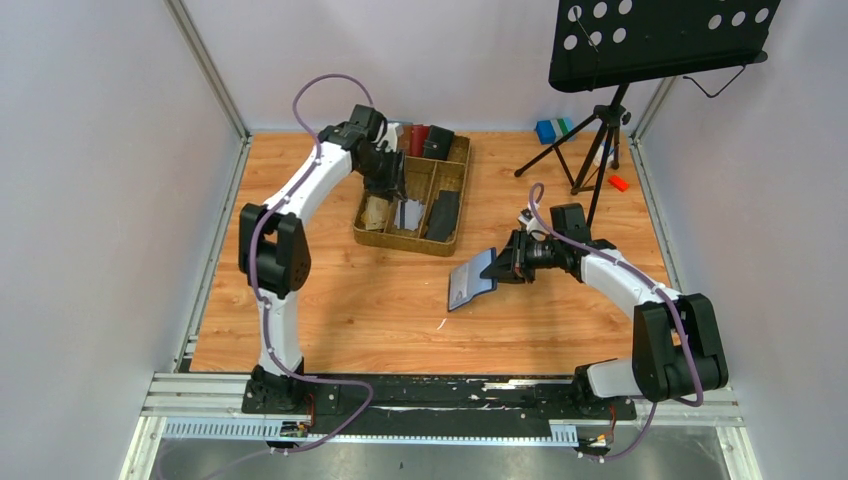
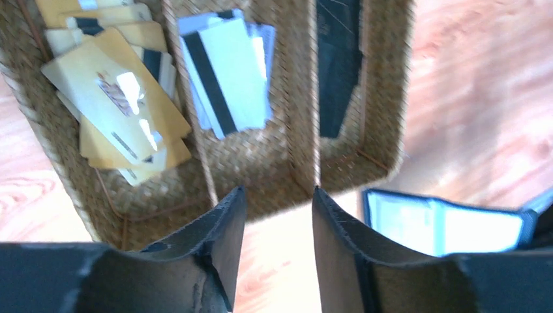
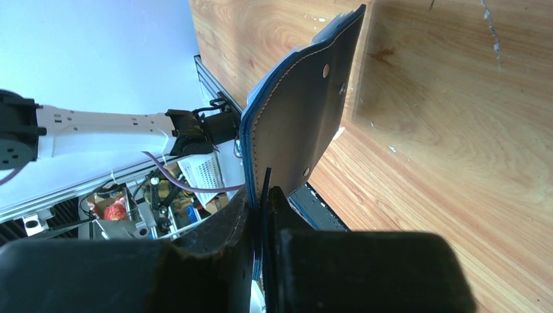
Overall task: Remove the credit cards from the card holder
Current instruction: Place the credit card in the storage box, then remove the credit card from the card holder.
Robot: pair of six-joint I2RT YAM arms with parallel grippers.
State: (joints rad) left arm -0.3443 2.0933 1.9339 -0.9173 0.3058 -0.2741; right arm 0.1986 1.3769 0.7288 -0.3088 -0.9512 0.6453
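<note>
The navy-blue card holder hangs open above the table, right of centre. My right gripper is shut on its right edge. In the right wrist view the holder stands upright, pinched between the fingers of that gripper. My left gripper hovers over the woven basket, open with nothing between its fingers. Below it, tan-gold credit cards lie heaped in one compartment. White and grey credit cards lie in the middle one. The holder's clear inner pockets show at the lower right.
Black credit cards lie in the basket's right compartment. Red and black holders stand at the basket's back. A music stand's tripod occupies the back right corner, with a blue block and a small red item near it.
</note>
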